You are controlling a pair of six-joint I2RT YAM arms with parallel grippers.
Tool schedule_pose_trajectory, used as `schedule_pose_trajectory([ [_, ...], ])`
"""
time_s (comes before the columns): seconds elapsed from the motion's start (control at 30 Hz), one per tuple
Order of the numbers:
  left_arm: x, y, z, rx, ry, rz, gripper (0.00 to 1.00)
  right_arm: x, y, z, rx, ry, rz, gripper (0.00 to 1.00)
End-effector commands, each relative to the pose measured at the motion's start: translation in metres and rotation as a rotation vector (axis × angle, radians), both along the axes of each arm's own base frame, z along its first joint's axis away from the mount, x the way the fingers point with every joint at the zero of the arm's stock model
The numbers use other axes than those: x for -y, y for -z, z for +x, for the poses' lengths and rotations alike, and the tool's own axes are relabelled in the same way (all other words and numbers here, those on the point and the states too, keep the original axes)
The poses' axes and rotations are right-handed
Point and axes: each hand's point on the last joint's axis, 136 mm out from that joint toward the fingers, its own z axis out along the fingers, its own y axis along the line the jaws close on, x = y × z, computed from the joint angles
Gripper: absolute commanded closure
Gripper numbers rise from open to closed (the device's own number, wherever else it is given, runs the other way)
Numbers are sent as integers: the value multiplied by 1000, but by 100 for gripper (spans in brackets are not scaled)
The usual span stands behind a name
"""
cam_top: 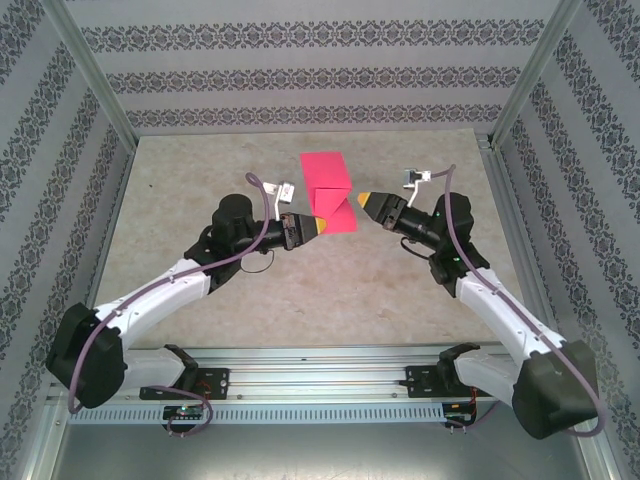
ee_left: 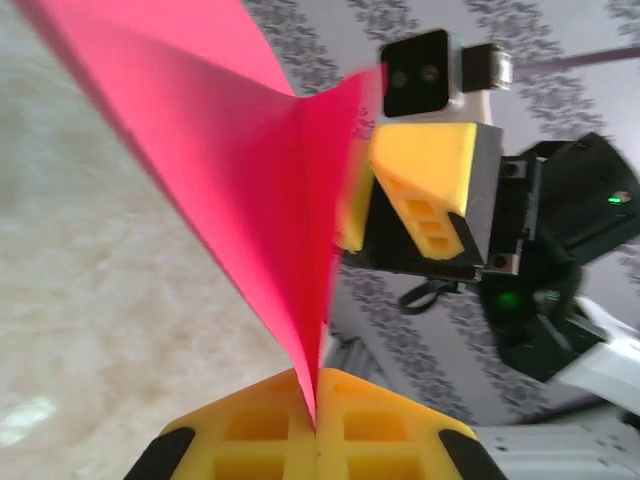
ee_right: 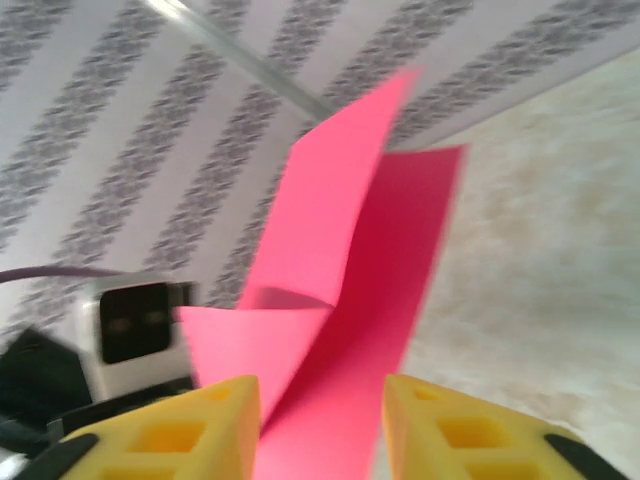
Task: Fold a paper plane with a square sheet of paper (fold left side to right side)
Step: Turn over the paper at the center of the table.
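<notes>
We see thin, smooth, matt paper (ee_left: 230, 170) between yellow plastic jaws, above a mottled, stone-like table (cam_top: 180, 200).

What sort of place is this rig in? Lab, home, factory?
Probably a lab test cell: aluminium frame posts and patterned wall panels box in a stone-look tabletop, with a slotted mounting rail along its near edge.

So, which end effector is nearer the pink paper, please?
Left: the left end effector pinches the pink paper at its near end; the right end effector is open just off its right edge.
</notes>
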Motion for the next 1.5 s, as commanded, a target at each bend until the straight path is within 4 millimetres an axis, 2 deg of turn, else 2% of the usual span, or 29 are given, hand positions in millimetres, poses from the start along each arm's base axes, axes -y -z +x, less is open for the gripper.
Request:
schedule_pose_trajectory([
  [0.0,-37,53,0,94,-144,512,100,54,44,-2,-102,239,-338,54],
  [0.07,-58,70,3,122,-225,751,100,92,60,-8,-155,389,-513,50],
  [0.13,-77,86,4,128,-276,972,100,117,71,-17,-204,472,-623,47],
  [0.23,-97,104,6,117,-333,1286,100,144,83,-28,-262,558,-731,47],
  [0.3,-103,111,7,105,-359,1457,100,154,88,-33,-290,594,-772,46],
  [0.43,-98,122,8,99,-374,1711,100,165,94,-39,-322,631,-804,46],
  [0.6,-78,143,8,87,-323,1906,100,167,100,-42,-344,629,-808,46],
  [0.73,-58,177,3,36,-203,2009,88,176,107,-48,-379,648,-823,45],
  [0.83,-39,198,-2,-16,-110,1975,78,181,114,-54,-409,645,-823,44],
  [0.9,-24,203,-3,-36,-65,1914,73,182,119,-57,-430,631,-808,42],
  [1.0,1,199,-5,-47,-1,1794,63,177,127,-58,-447,594,-758,41],
  [1.17,35,171,-7,-61,78,1477,46,140,133,-47,-432,457,-571,41],
  [1.23,36,157,-4,-80,85,1343,42,122,135,-39,-430,410,-482,42],
  [1.3,28,142,3,-102,65,1217,40,99,137,-30,-413,358,-421,42],
  [1.4,3,127,18,-156,6,1014,36,61,133,-13,-370,289,-359,42],
  [1.47,-19,125,31,-215,-47,852,34,29,132,-2,-342,226,-315,42],
])
